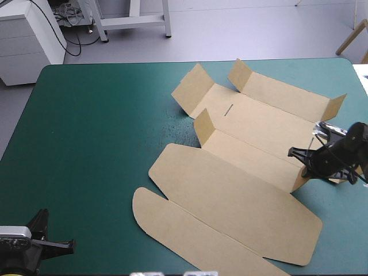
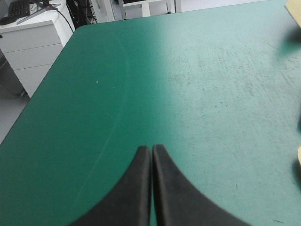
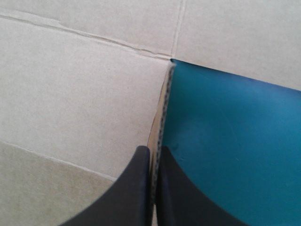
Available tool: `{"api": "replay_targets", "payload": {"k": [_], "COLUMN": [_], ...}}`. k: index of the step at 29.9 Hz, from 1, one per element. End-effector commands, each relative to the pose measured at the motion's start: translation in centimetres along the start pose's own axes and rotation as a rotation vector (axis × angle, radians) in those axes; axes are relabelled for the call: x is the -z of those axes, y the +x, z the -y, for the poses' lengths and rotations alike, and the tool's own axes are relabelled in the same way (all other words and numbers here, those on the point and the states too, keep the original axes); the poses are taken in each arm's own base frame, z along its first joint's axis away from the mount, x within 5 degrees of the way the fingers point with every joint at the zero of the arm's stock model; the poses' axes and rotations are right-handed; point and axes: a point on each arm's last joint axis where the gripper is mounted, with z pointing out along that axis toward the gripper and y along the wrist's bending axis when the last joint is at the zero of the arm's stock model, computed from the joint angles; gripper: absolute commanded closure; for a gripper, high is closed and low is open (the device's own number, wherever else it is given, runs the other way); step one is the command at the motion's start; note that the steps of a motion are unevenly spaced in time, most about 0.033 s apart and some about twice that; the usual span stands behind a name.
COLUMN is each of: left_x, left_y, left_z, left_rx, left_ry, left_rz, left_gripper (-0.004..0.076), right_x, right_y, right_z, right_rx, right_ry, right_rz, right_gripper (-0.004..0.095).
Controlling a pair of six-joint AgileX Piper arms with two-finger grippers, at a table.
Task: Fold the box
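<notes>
The brown box (image 1: 241,172) lies mostly flat across the table's middle and right, with short flaps raised at its far corners and near its centre. My right gripper (image 1: 303,168) is at the box's right end, shut on a raised flap there. In the right wrist view the board's edge (image 3: 162,117) stands upright between the black fingers (image 3: 136,188), with flat brown board on one side and teal-green cover on the other. My left gripper (image 1: 69,246) rests at the near left corner of the table, shut, far from the box. In its own view the fingers (image 2: 151,155) meet over bare cover.
The wide lid panel (image 1: 218,224) with its rounded tongue reaches toward the table's front edge. Teal-green cover (image 1: 86,132) spreads over the table's left half. A white cabinet (image 1: 29,37) stands beyond the far left corner.
</notes>
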Motion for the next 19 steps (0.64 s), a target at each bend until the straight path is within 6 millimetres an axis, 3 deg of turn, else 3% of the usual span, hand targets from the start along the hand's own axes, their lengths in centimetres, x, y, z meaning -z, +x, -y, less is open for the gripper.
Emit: {"api": "replay_targets", "payload": {"k": [1, 13, 19], "left_x": [0.7, 0.7, 0.7], "left_y": [-1.2, -1.2, -1.2], "left_z": [-0.1, -0.1, -0.1], "left_rx": [0.003, 0.006, 0.006], "left_ry": [0.000, 0.000, 0.000], "left_rz": [0.113, 0.113, 0.113], "left_gripper": [0.0734, 0.0734, 0.0734], "right_x": [0.8, -2.0, -3.2], "right_y": [-1.4, -5.6, -6.2], "right_z": [-4.1, -19.9, -25.0], "right_rx": [0.219, 1.033, 1.462], "right_ry": [0.000, 0.076, 0.090], "right_rz": [0.046, 0.134, 0.112], "right_gripper": [0.0908, 0.0914, 0.0927]}}
